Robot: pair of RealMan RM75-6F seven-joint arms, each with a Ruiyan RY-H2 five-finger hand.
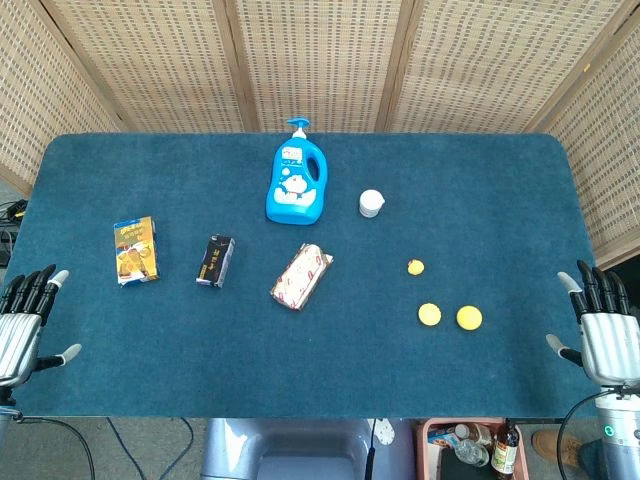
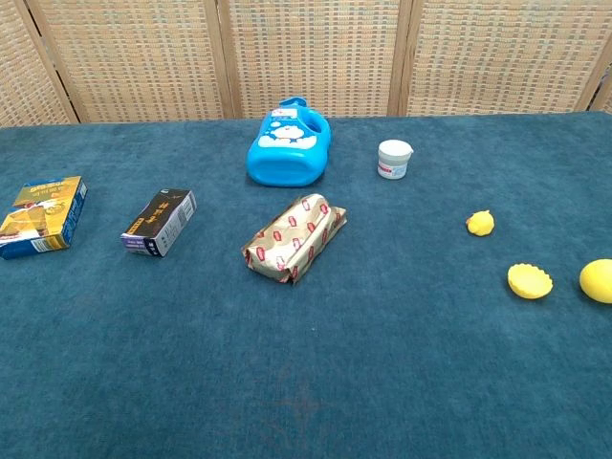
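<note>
My left hand hovers at the table's front left corner, fingers apart, holding nothing; the yellow box is the nearest thing to it. My right hand sits at the front right edge, fingers spread and empty, closest to the yellow round pieces. Neither hand shows in the chest view. Between them lie a dark small box, a red-and-white wrapped packet and a blue pump bottle lying flat.
A small white jar stands right of the bottle. One more yellow piece lies right of centre. Blue cloth covers the table. Wicker screens close off the back and sides. A bin with bottles sits below the front edge.
</note>
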